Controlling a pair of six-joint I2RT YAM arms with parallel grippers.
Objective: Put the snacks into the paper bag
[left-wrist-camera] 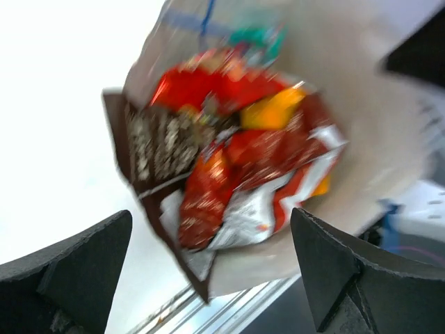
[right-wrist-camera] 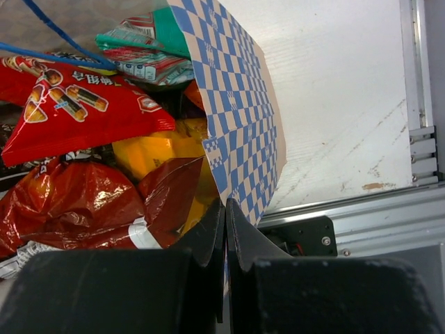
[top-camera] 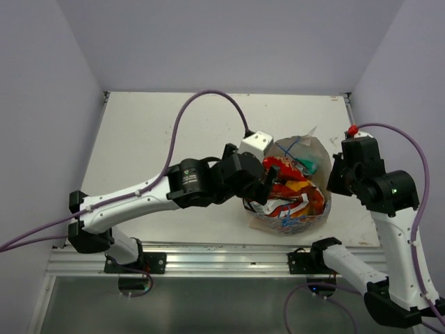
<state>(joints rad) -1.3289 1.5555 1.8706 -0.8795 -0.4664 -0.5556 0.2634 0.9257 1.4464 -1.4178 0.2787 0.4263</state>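
The paper bag (top-camera: 311,148) stands open on the table at centre right, white inside (left-wrist-camera: 361,97) and blue-checked outside (right-wrist-camera: 240,104). Several snacks (top-camera: 290,189) are piled in it: a red packet (right-wrist-camera: 76,111), a teal one (right-wrist-camera: 163,31), an orange-yellow one (right-wrist-camera: 153,153), red-and-silver chip bags (left-wrist-camera: 257,188) and a brown packet (left-wrist-camera: 156,142) leaning over the bag's left rim. My left gripper (left-wrist-camera: 212,216) hangs open over the bag's left side (top-camera: 263,184), with nothing between its fingers. At the bag's right side (top-camera: 332,182), my right gripper (right-wrist-camera: 225,205) is shut on the checked rim.
An aluminium rail (top-camera: 208,261) runs along the near table edge, just below the bag (right-wrist-camera: 361,209). Thin blue cord handles (right-wrist-camera: 49,24) cross the bag's mouth. Pale enclosure walls stand on the left, right and back.
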